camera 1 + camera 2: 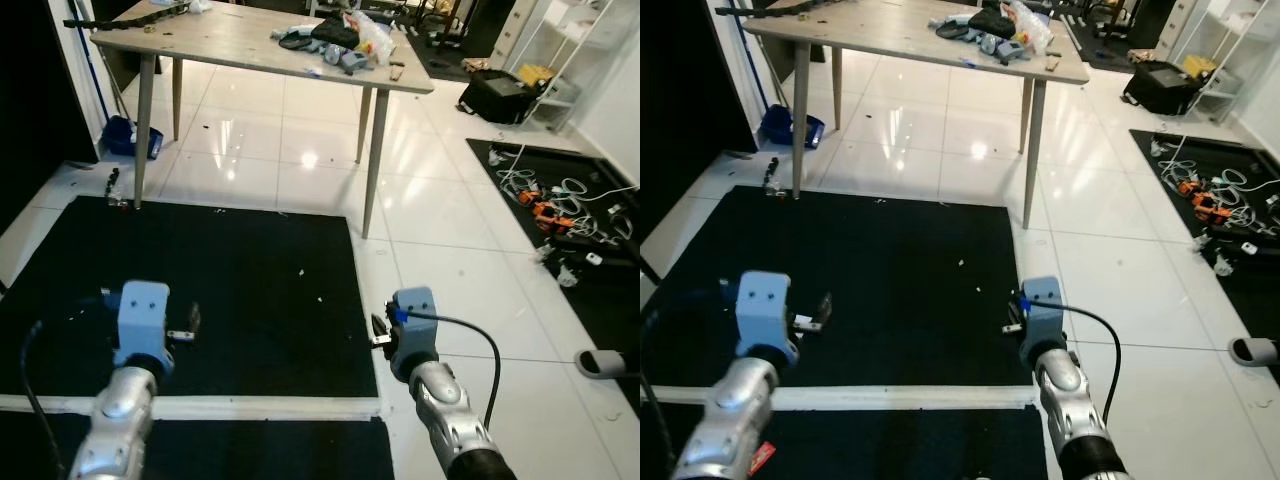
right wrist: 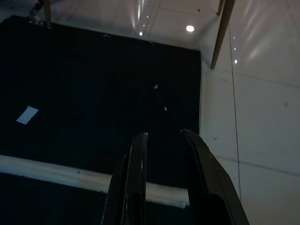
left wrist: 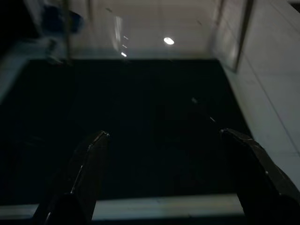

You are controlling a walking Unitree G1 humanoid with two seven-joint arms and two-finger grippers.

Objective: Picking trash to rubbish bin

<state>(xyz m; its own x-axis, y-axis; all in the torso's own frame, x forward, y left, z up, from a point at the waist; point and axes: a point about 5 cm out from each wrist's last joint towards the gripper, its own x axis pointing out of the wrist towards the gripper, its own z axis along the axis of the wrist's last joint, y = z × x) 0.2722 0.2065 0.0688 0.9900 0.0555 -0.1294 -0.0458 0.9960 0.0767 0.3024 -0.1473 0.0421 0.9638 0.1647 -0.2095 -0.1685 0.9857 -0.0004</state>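
Both arms raised forward over a black floor mat (image 1: 250, 280) on white tiles. Left end effector (image 3: 164, 136) spread wide, nothing between its fingers (image 3: 91, 154), hovering above the mat's near left part. Right end effector (image 2: 164, 135) drawn narrow, with only a slim gap and nothing gripped, poised above the mat's right edge, close to where mat meets tile.

Trash in reach of sight:
- a small white paper scrap (image 2: 27, 115), flat on the mat, well apart from the right end effector and just ahead of the pale strip (image 1: 260, 406) that crosses the floor at the mat's near edge;
- tiny white flecks (image 1: 300, 271) scattered on the mat further forward, between the two end effectors and the far edge, apart from both;
- a small red scrap (image 1: 760, 457) on the dark floor on the near side of the pale strip, just beside the left arm.

Beyond the mat, a wooden surface (image 1: 230, 40) on slanted legs, two of them planted at the mat's far edge, carrying a heap of clutter (image 1: 340, 40) toward its right end. Blue dustpan (image 1: 130, 135) on the tiles under the surface's left side. Off to the right, a black bag (image 1: 497, 95) further back, a second dark mat strewn with tangled cables (image 1: 570, 205), and a grey slipper (image 1: 600, 362) on the tiles near the right edge.
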